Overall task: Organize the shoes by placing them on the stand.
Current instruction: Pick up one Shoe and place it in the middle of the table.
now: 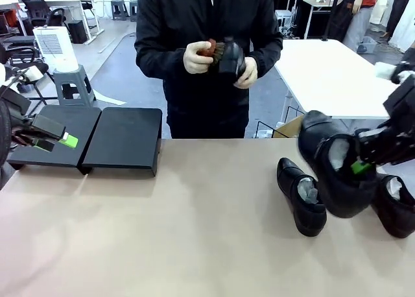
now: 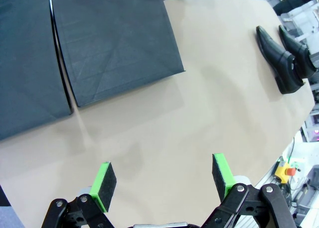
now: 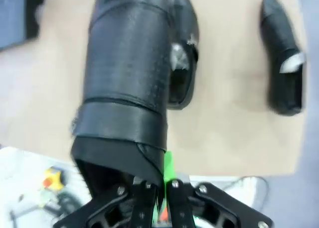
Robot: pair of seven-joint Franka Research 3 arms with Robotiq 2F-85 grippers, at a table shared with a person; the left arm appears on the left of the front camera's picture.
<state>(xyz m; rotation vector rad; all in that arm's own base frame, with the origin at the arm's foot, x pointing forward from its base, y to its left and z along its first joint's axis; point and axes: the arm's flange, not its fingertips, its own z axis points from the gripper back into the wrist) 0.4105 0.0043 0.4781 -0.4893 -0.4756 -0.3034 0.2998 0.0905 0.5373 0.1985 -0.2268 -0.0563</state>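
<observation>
- Right gripper [image 1: 358,165], far to the right of the stand [image 1: 123,141], is clenched on the rim of a tilted first shoe [image 1: 334,174]
- A second shoe [image 1: 302,197] and a third shoe [image 1: 397,207] lie on the table [image 1: 181,232] just beside it, well apart from the stand
- Left gripper [image 1: 57,135], jaws spread and empty, hovers over the stand's left end
- Beyond the stand, one hand [image 1: 194,58] holds a brush [image 1: 209,48] and the other hand [image 1: 248,73] holds a fourth shoe [image 1: 231,58]

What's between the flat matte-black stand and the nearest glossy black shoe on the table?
Nothing: only bare tan tabletop from stand to shoe, in the front view.
</observation>
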